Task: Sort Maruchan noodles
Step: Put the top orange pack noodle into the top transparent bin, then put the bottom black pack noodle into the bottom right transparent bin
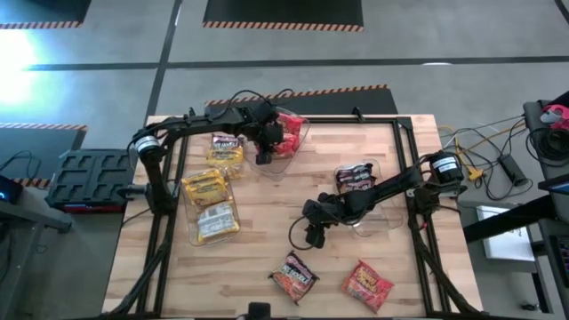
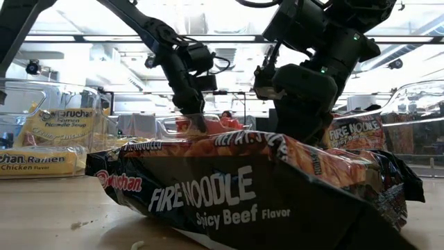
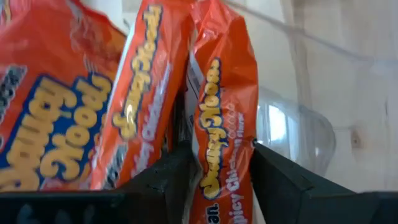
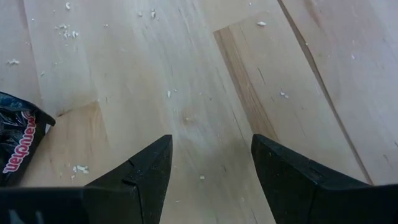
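A clear bin (image 1: 298, 142) at the table's far middle holds several red Maruchan noodle packets (image 3: 56, 112) standing on edge. My left gripper (image 1: 265, 155) reaches down into it, shut on one red packet (image 3: 224, 93). My right gripper (image 1: 312, 236) hangs open over bare wood (image 4: 211, 93) near the table's middle, touching nothing. Yellow packets (image 1: 206, 187) fill a clear bin on the left, dark packets (image 1: 356, 178) a bin on the right. A dark Fire Noodle packet (image 1: 293, 276) and a red packet (image 1: 367, 284) lie flat near the front edge. My left gripper pinches the red packet between its two fingers (image 3: 168, 180), one on each flat face, at the packet's upper edge (image 3: 219, 163). The fingers come from above, slanting down into the bin. The packet stands on edge beside the other red packets; its lower end is hidden.
The dark packet near the front edge fills the foreground of the low view (image 2: 243, 194). Crumbs dot the wood under my right gripper, and a dark packet's corner (image 4: 18, 137) lies beside it. Cables and gear (image 1: 498, 160) sit off the table's right side.
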Motion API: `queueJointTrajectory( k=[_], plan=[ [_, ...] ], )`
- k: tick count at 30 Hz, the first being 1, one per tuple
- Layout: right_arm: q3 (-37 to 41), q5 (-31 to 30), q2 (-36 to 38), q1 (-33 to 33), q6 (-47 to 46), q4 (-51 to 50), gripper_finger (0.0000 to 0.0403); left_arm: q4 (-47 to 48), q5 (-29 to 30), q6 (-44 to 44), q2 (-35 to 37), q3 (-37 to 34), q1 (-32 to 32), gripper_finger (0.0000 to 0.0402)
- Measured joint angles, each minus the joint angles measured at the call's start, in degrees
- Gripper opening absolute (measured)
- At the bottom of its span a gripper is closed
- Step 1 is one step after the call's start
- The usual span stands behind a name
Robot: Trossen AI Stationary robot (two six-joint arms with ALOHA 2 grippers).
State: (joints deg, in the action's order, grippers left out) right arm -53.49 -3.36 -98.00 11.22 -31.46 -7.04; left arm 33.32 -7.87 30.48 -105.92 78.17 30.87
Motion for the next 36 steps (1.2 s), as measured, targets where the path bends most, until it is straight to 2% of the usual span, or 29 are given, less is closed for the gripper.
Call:
queueJointTrajectory(
  k=[9, 17, 25, 31, 36],
  plan=[
    [0.02, 0.12, 0.00, 0.00, 0.06, -0.11, 0.0210, 2.44, 5.63, 0.11, 1.98, 1.41, 0.11, 0.0187],
    [0.02, 0.09, 0.00, 0.00, 0.21, -0.12, 0.0210, 2.59, 8.21, 0.22, 2.15, 7.41, 1.04, 0.0192],
    [0.02, -1.22, 0.00, 0.00, 2.27, -0.18, 0.0210, 6.06, 9.62, -4.50, 3.00, 15.77, 1.49, 0.0192],
    [0.04, -1.22, 0.00, 0.00, 2.22, -0.18, 0.0210, 16.90, 6.43, -12.42, 5.64, 20.48, 1.51, 0.0192],
    [-0.34, -1.22, -0.02, 0.00, 2.00, -0.06, 0.0210, 19.32, -4.66, -20.25, 12.07, 15.79, 0.06, 0.0192]
  ],
)
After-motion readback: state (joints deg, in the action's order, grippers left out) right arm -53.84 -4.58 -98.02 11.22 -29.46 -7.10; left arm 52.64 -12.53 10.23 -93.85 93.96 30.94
